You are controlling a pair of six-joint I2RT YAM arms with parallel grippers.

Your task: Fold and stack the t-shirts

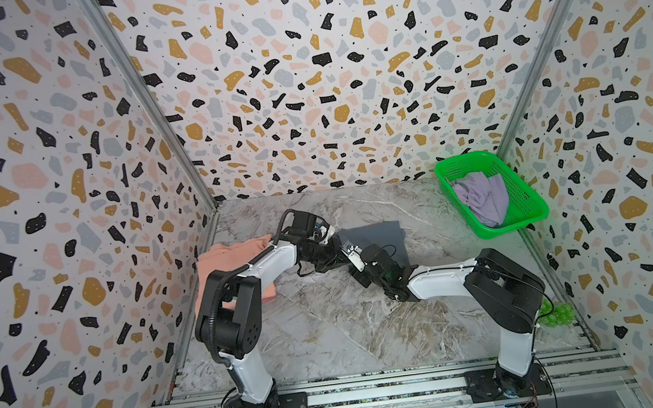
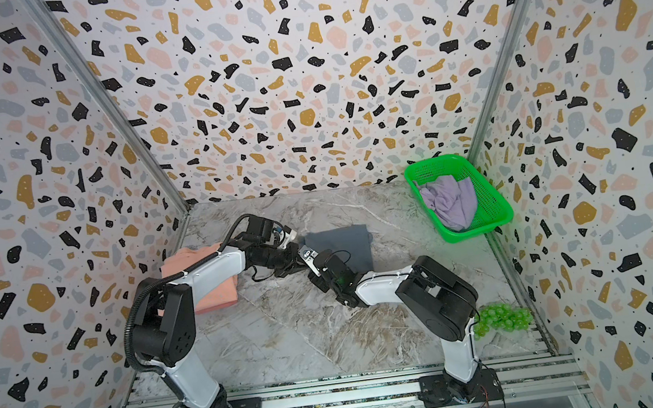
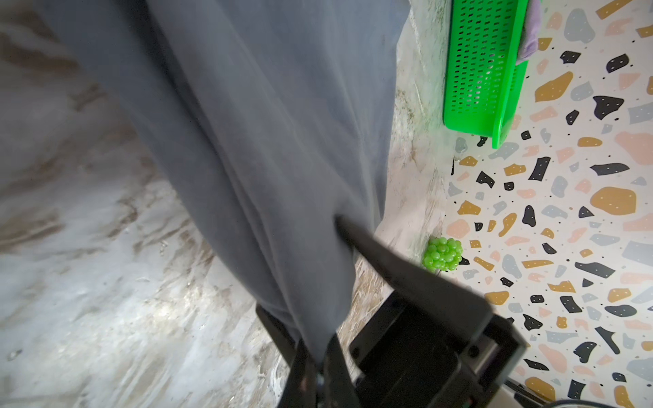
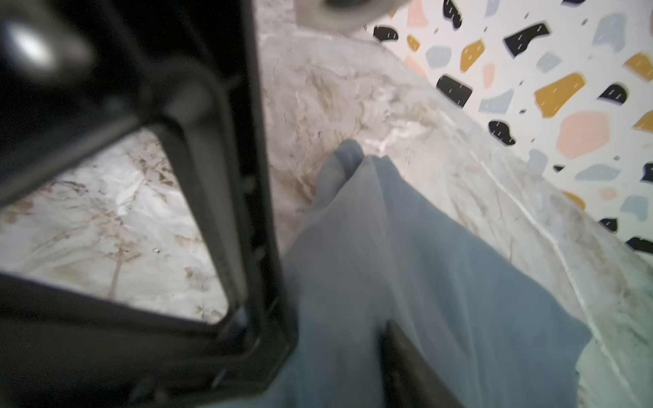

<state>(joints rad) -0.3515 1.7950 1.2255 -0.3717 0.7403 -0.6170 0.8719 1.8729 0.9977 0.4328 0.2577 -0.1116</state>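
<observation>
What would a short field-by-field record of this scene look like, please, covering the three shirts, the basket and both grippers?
grey shirt: dark slate-grey cloth t-shirt, lying mid-way across the marble-patterned table
pink shirt: salmon-pink cloth t-shirt, folded, at the left in both top views
lilac shirt: pale lilac cloth t-shirt, crumpled inside the bright green plastic mesh basket
left gripper: shut on the grey shirt's edge
right gripper: at the same shirt; grip unclear
</observation>
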